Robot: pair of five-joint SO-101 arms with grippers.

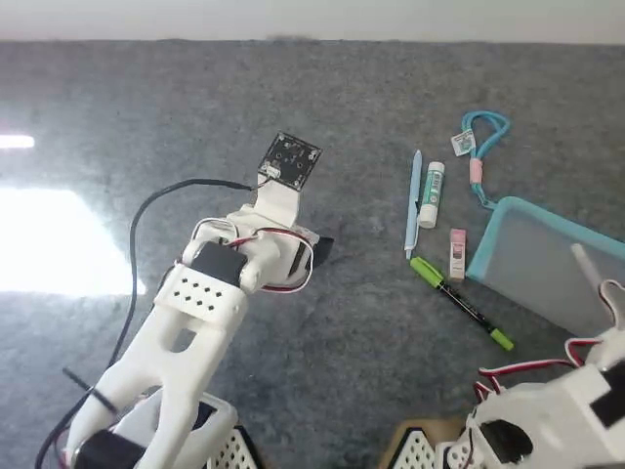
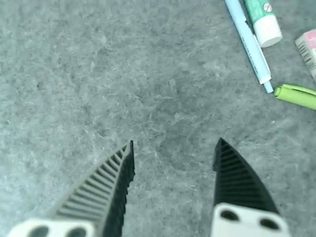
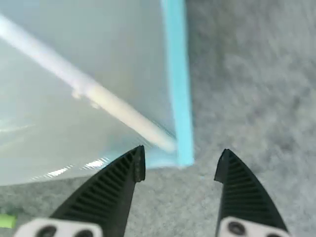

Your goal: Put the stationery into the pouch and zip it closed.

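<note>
The translucent pouch (image 1: 543,266) with a light-blue border lies at the right, a white pen (image 1: 583,262) inside it. Left of it lie a light-blue pen (image 1: 413,200), a glue stick (image 1: 431,195), a pink eraser (image 1: 457,254) and a green marker (image 1: 459,298). My left gripper (image 2: 176,143) is open over bare mat, the blue pen (image 2: 252,44), glue stick (image 2: 261,19), eraser (image 2: 308,49) and marker (image 2: 296,95) ahead of it to one side. My right gripper (image 3: 183,150) is open just above a corner of the pouch (image 3: 175,74), by the white pen (image 3: 98,94).
A grey felt mat (image 1: 146,107) covers the table. The pouch's blue wrist strap (image 1: 479,147) with a pink bead curls behind the stationery. A black cable (image 1: 146,225) trails from the left arm (image 1: 205,293). The right arm (image 1: 547,420) stands at the front right corner.
</note>
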